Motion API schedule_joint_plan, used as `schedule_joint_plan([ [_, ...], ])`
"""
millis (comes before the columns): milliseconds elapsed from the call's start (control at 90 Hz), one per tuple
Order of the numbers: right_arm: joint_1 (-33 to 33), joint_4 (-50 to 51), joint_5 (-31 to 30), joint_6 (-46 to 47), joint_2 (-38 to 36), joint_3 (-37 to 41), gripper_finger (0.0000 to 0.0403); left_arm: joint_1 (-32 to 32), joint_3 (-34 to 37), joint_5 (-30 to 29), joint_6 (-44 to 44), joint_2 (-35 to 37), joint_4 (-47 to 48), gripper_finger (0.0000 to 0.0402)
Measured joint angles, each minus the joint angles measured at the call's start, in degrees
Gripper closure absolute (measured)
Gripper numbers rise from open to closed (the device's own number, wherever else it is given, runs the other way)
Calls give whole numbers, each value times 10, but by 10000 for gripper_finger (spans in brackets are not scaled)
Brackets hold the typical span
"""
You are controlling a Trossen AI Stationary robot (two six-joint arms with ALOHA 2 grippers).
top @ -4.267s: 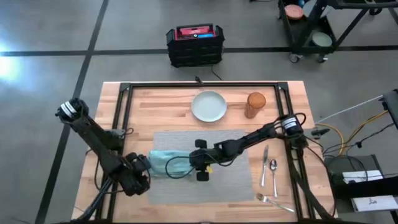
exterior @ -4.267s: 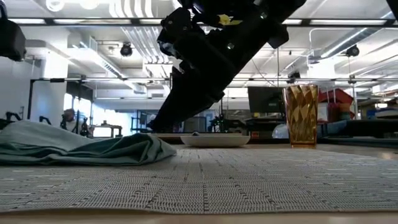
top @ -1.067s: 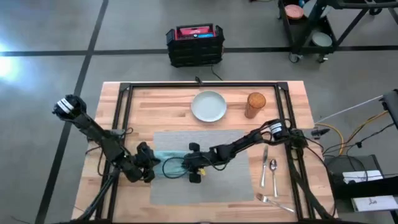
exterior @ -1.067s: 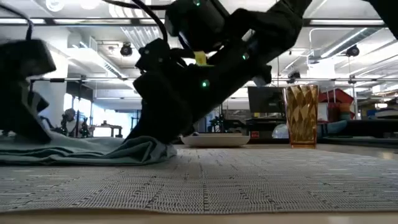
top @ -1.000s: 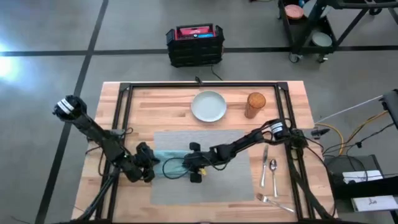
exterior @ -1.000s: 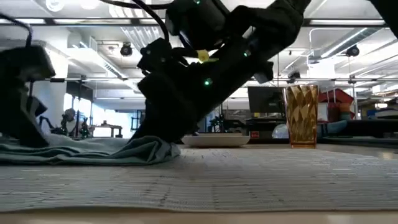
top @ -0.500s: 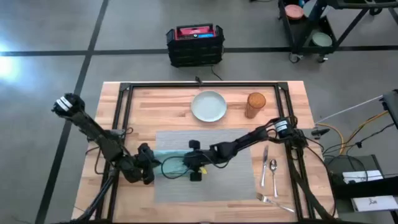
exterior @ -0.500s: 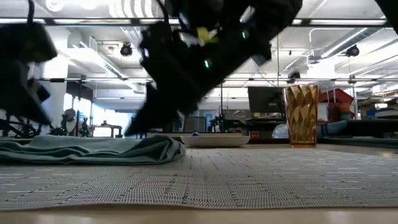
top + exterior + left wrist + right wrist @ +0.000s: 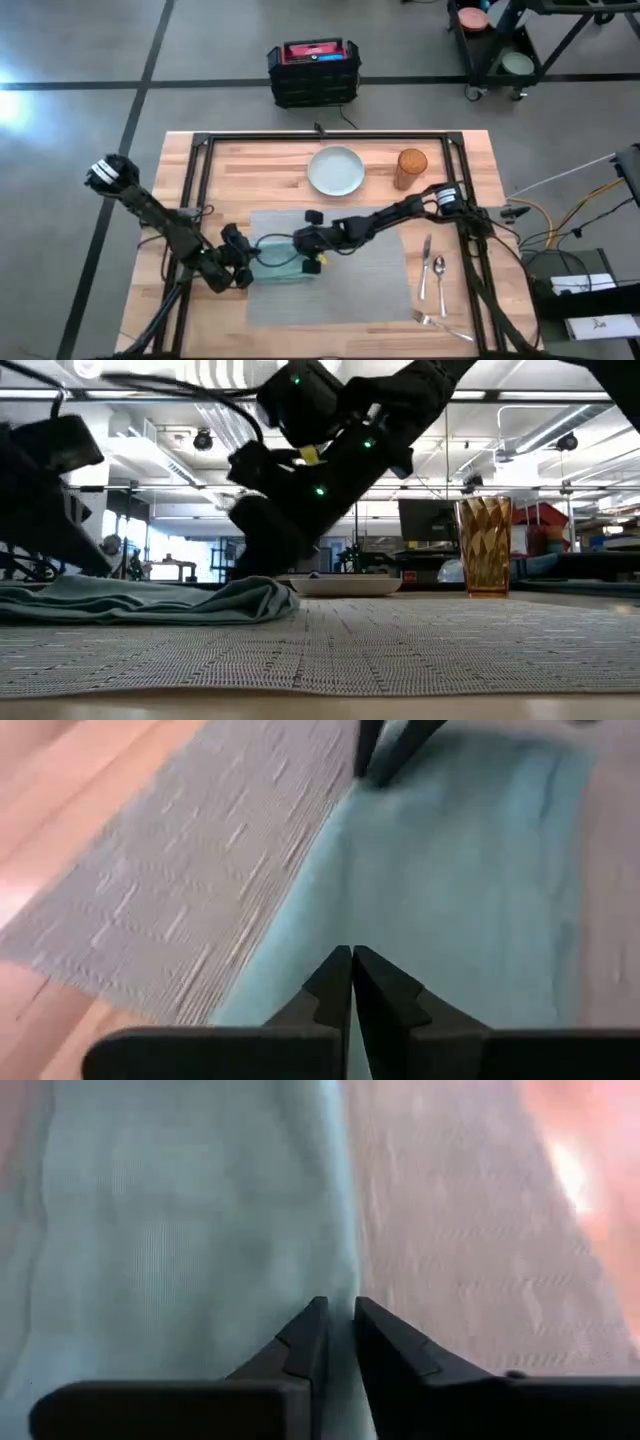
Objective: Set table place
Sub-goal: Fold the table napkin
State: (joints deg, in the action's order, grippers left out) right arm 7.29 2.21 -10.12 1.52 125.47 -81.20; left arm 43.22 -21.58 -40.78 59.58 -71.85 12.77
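Since half a second ago, your right gripper has slid toward 12 o'clock, fingers nearly together on the teal-green cloth napkin (spreading step, I judge). Left gripper pinches its opposite edge. Napkin lies on the grey woven rectangular placemat, mid light-wood butcher-block table. Next: release cleanly, fetch the pale round plate.

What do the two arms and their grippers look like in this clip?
Both arms are dark, jointed and slim, with black cables looping alongside. The left gripper and right gripper end in black, wedge-shaped fingers. The right arm carries a yellow tag and small green lights near the wrist, with a pale band at its upper joint.
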Motion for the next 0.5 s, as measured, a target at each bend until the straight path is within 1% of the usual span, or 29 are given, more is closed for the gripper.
schedule_joint_plan([
  [111,-1,35,0,0,-4,-2,376,0,0,7,32,-15,27,401],
  [189,0,41,-2,0,-4,-2,379,0,0,15,56,-26,46,401],
  [267,-1,40,-2,0,-6,-2,379,0,0,17,66,-35,44,401],
  [389,0,54,-2,-1,-10,-13,374,0,-7,25,65,-26,51,401],
  [500,-1,59,-2,-1,-20,-23,368,0,-28,28,40,1,53,401],
])
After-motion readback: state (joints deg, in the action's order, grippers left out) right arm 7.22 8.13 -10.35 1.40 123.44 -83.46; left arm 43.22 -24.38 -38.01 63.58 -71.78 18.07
